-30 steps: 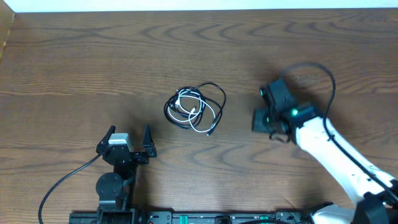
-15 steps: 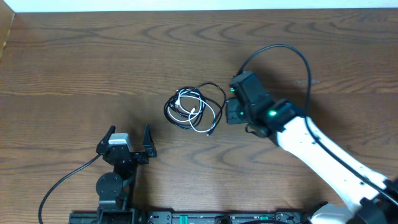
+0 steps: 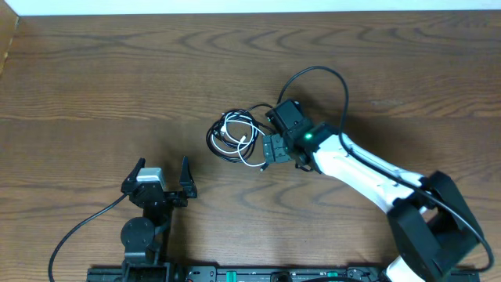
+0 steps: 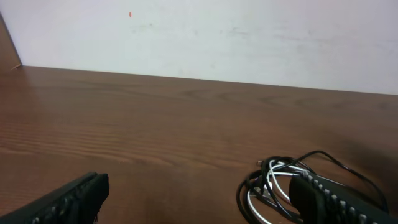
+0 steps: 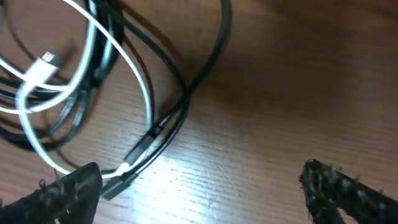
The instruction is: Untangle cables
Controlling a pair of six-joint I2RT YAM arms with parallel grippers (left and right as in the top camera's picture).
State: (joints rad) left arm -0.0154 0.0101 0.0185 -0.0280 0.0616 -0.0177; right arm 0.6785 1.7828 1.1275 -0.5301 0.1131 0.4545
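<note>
The cables (image 3: 239, 137) lie in one tangled bundle mid-table, a white cord looped through two black ones. My right gripper (image 3: 268, 151) hovers open at the bundle's right edge. In the right wrist view, a black plug end (image 5: 140, 149) and a white loop (image 5: 93, 37) lie just ahead of its left finger (image 5: 62, 196). Bare wood fills the gap of the right gripper (image 5: 199, 199). My left gripper (image 3: 163, 167) stands open near the front edge, well short of the bundle. From the left wrist, the cables (image 4: 280, 186) show behind the right-hand finger (image 4: 336, 199).
The right arm (image 3: 368, 168) reaches in from the front right, its thick black cable (image 3: 313, 78) arching above it. The left arm's base (image 3: 141, 235) sits at the front edge. A white wall (image 4: 199, 37) bounds the table's far side.
The right arm has swung left across the table to the bundle's right edge, and its jaws have gone from shut to open. The left arm and the cables have not moved.
</note>
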